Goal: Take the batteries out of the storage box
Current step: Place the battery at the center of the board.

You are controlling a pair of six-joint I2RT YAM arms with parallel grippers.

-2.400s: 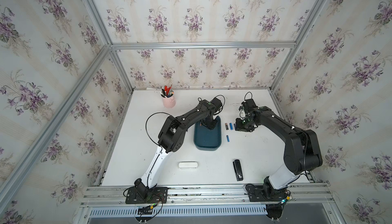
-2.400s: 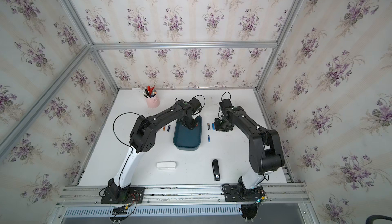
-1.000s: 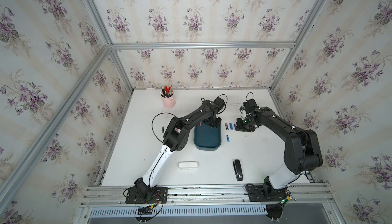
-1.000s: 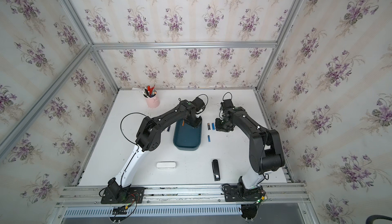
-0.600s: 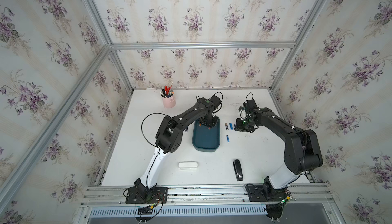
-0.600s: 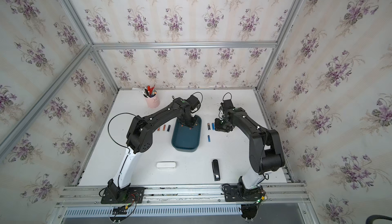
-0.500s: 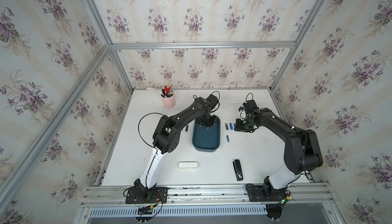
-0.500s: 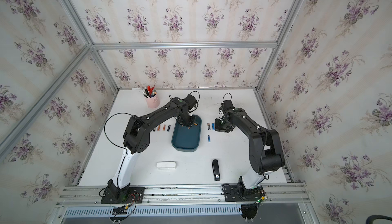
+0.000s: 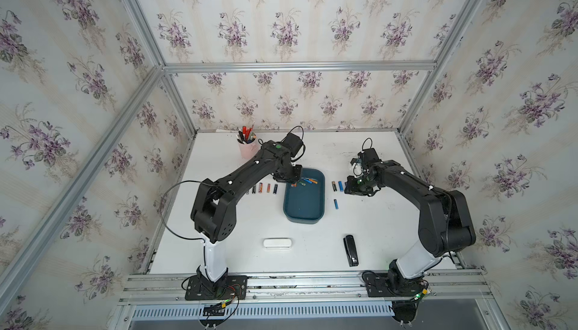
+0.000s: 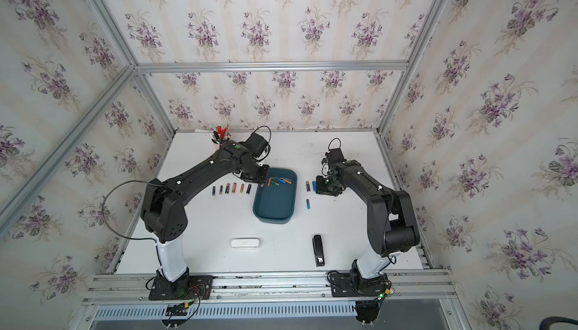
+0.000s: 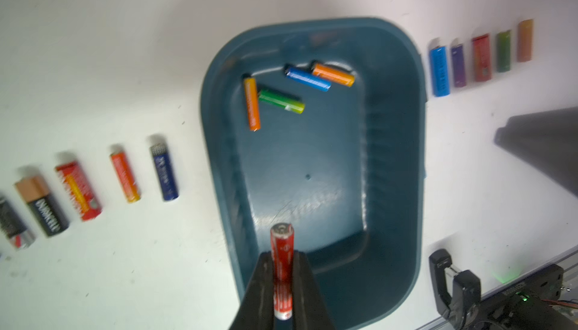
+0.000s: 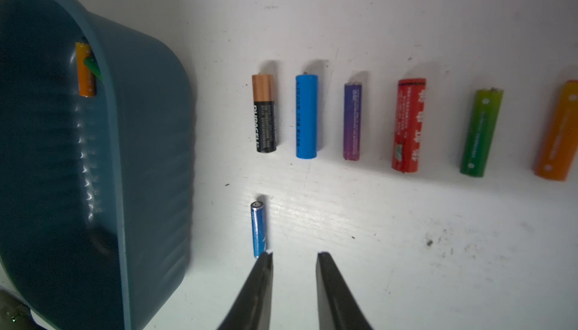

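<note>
Gripping battery (image 11: 281, 241), left claw (image 11: 283, 256) over storage box (image 11: 392, 156)

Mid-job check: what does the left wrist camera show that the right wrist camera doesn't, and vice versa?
Left wrist only: the left pincer shut on a red battery, all four batteries lying in the teal box, and a row of batteries ending in a dark blue one. Right wrist only: the right pincer, open and empty, with a small blue battery by one tip. Both: the box, an orange battery inside it, and the blue, purple, red, green, orange row.
</note>
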